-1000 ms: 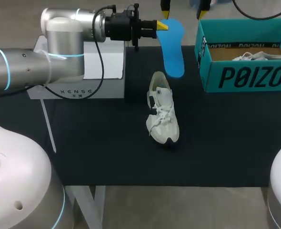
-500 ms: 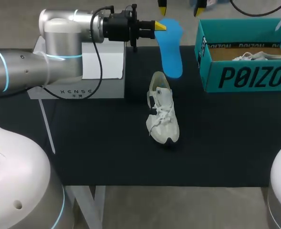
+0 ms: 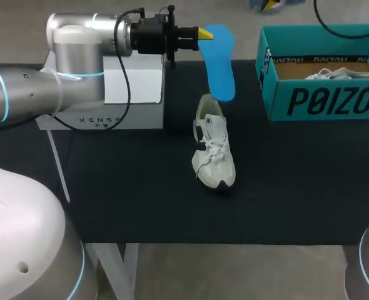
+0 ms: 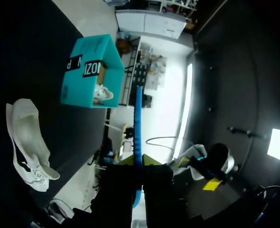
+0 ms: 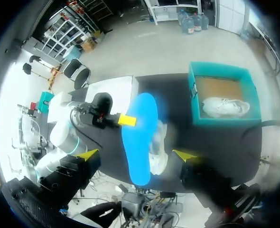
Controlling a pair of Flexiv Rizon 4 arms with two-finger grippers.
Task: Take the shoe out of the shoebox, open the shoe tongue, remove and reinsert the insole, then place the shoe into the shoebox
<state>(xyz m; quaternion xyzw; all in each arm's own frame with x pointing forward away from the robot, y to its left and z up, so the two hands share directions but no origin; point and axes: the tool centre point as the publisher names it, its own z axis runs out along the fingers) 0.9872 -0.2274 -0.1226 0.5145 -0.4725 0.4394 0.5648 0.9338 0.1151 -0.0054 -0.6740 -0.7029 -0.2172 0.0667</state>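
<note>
Head view: our left end effector [image 3: 204,33] pinches the blue insole [image 3: 219,62] just beyond the shoe [image 3: 213,144] on the counter [image 3: 141,187]; we'd steer its free end into the opening, while our right end effector [image 5: 136,155] gapes empty.

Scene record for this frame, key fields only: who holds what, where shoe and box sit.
left gripper: shut on one end of the blue insole
blue insole: held off the black table, free end near the white shoe
white shoe: on the table, outside the shoebox
shoebox: open, second shoe inside
right gripper: open, empty, high above
</note>
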